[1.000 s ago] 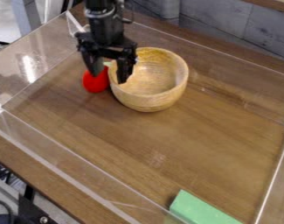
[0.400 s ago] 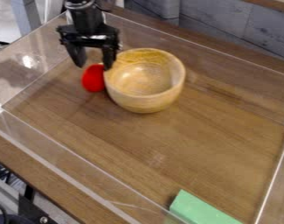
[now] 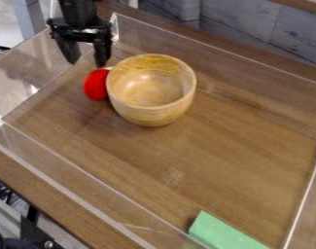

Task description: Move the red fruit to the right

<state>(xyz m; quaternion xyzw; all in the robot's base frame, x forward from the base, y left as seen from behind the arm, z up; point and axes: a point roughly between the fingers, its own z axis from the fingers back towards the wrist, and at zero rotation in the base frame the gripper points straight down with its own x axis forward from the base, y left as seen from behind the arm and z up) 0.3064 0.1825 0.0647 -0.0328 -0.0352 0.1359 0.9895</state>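
Red fruit (image 3: 95, 84): touching the wooden bowl's (image 3: 150, 89) left side, not moved right.
Gripper (image 3: 84, 47): jaws wide, empty, just above the fruit.
Left: grasp, carry right.

The wooden bowl (image 3: 151, 89) hides part of the red fruit (image 3: 95, 84) — the green block (image 3: 231, 234) runs off the bottom edge.

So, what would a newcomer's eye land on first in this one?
The wooden bowl sits left of centre on the table, with the red fruit tucked against its left side. Above the fruit hangs the black end effector, jaws open and empty. A green block pokes in at the bottom edge.
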